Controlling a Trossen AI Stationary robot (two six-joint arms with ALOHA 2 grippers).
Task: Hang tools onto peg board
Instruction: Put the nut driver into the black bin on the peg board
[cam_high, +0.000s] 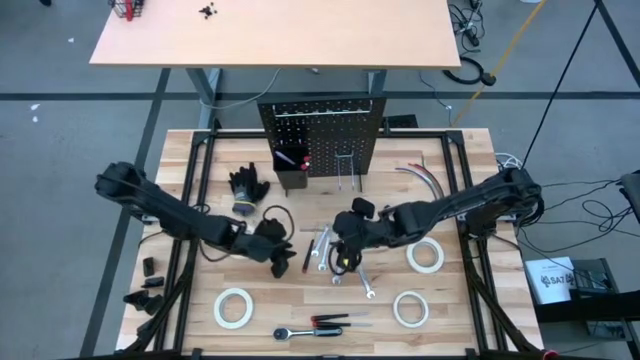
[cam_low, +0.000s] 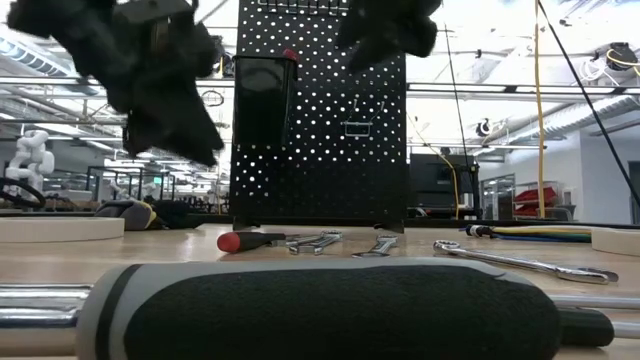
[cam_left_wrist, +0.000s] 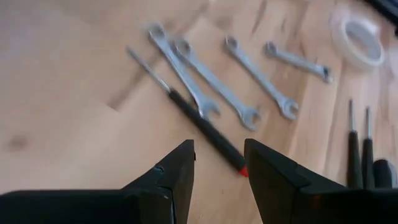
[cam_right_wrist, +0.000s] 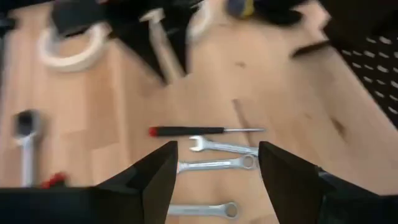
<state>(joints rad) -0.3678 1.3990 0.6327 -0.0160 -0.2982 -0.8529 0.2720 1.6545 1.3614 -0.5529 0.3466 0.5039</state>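
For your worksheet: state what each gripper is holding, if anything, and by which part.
Nothing is held. The left gripper and right gripper both hover open above the table, nothing between their fingers; the wrenches and red-handled screwdriver lie loose below.

Honestly nothing readable here. The wrenches (cam_left_wrist: 205, 81) might have size stamps, but no marking shows on them in either wrist view. The white sheet (cam_high: 553, 279) on the floor, out at about 4 o'clock from the table (cam_high: 190, 165), has some dark print on it, but it's too tiny to make out. No brand or label shows on the peg board (cam_low: 330, 120) either.
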